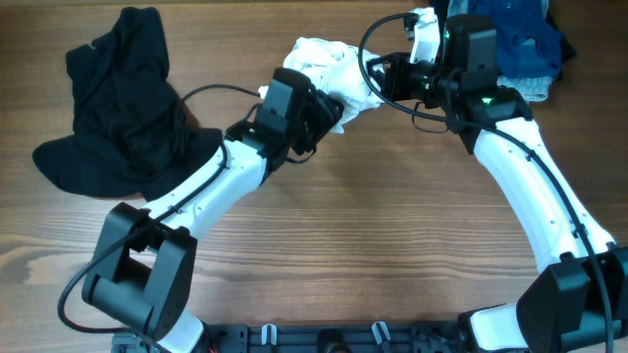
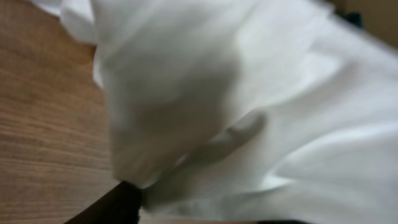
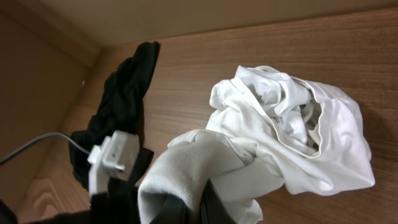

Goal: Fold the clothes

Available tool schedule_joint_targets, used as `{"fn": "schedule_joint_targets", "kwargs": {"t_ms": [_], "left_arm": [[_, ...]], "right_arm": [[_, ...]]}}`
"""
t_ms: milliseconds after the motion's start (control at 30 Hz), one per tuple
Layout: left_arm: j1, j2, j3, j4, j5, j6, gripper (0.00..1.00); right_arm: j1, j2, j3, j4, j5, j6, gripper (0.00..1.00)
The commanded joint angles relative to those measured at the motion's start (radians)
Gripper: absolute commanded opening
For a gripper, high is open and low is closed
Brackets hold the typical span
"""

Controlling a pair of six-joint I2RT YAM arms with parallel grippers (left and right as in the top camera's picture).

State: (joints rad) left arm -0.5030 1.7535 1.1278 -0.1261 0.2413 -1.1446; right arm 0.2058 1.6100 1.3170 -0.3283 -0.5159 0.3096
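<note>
The white T-shirt (image 1: 322, 61) lies bunched at the back middle of the table. My right gripper (image 1: 379, 82) is shut on its right edge; in the right wrist view the ribbed collar (image 3: 180, 168) drapes over the fingers and the rest of the white T-shirt (image 3: 292, 124) hangs crumpled beyond. My left gripper (image 1: 330, 110) is pushed into the shirt's front side. In the left wrist view blurred white cloth (image 2: 249, 93) fills the frame and only one dark finger (image 2: 118, 205) shows, so its jaw gap is hidden. The black garment (image 1: 118, 108) lies crumpled at the far left, also visible as the black garment (image 3: 124, 93).
Light-blue jeans and a navy garment (image 1: 530, 44) are heaped at the back right corner, just behind my right arm. Bare wooden table (image 1: 392, 235) spreads between the two arms toward the front. A wall (image 3: 37, 93) borders the table past the black garment.
</note>
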Motion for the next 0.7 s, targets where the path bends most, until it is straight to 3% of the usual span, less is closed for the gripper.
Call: {"fn": "schedule_joint_targets", "kwargs": {"t_ms": [0,33,200,433,667], "left_arm": [[-0.019,0.012,-0.049,0.003,-0.027,-0.004,0.10],[-0.021,0.014,-0.057,0.004,-0.040,-0.004,0.04],[-0.020,0.016,-0.078,0.003,-0.121,0.013,0.04],[0.021,-0.032,-0.076,0.075,-0.142,0.267,0.04],[0.137,-0.317,-0.074,0.067,-0.158,0.507,0.04]], "right_arm": [[-0.003,-0.009,0.006,0.006,-0.024,0.001,0.04],[-0.003,-0.009,0.006,0.006,-0.023,0.002,0.04],[-0.003,-0.009,0.006,0.005,-0.024,0.005,0.04],[-0.021,-0.011,0.006,-0.011,-0.043,0.005,0.04],[-0.164,-0.069,0.006,-0.120,-0.106,-0.069,0.04]]}}
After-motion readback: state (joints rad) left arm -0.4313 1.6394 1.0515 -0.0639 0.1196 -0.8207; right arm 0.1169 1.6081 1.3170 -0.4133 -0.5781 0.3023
